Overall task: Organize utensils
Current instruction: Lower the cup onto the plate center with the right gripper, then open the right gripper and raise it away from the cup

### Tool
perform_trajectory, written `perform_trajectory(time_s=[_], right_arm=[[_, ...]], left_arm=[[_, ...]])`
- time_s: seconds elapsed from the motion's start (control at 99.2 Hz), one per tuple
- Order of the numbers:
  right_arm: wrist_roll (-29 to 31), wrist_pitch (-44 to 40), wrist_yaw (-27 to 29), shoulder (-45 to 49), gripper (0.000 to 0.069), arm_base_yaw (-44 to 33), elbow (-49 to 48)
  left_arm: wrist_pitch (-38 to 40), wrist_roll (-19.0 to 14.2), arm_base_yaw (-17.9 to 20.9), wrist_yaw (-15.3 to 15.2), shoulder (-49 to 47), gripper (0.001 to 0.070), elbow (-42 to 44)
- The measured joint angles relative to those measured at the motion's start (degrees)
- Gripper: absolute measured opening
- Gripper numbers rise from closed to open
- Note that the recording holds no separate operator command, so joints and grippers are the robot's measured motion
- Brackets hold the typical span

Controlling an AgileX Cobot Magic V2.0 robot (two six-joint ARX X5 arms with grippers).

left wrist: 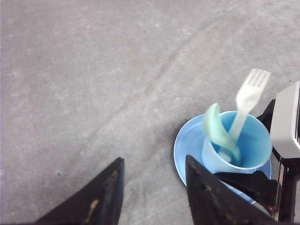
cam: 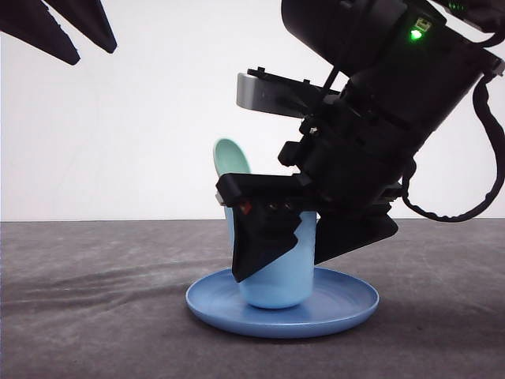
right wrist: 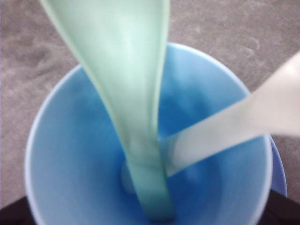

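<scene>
The spoon (left wrist: 219, 133) and the fork (left wrist: 247, 105) are both stood handle-down in the cup (left wrist: 255, 145), their handles meeting at its bottom. The spoon's pale green bowl is seen rising above the cup's rim at the left in the front view (cam: 231, 160), and the fork's tines are pointed up and away from the spoon in the left wrist view. In the right wrist view the spoon (right wrist: 129, 93) and the fork (right wrist: 225, 131) are seen from close above, crossing inside the cup (right wrist: 70, 164).

The cup is stood upright in the middle of the plate (cam: 347, 304), which is set on the grey table (cam: 95, 300).

The right gripper (cam: 312, 241) is held low around the cup, one black finger in front of its left side and one at its right; the fingers are spread apart with nothing gripped. The left gripper (cam: 71, 35) is raised high at the far left, well apart from the cup, its fingers parted and empty (left wrist: 152, 197).
</scene>
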Motion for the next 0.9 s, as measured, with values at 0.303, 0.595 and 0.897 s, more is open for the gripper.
perform_trajectory(time_s=[0.303, 0.595, 0.897], right_arm=[[0.63, -3.23, -1.6, -1.11, 0.0596, 0.02, 0.0], [0.66, -12.59, -1.77, -10.36, 0.0608, 0.02, 0.0], [0.68, -25.86, -3.37, -25.9, 0.0608, 0.02, 0.52]], left_arm=[[-0.61, 0.0, 0.0, 0.0, 0.0, 0.024, 0.0], [-0.7, 0.0, 0.0, 0.0, 0.0, 0.024, 0.0], [-0.72, 0.0, 0.0, 0.0, 0.0, 0.024, 0.0]])
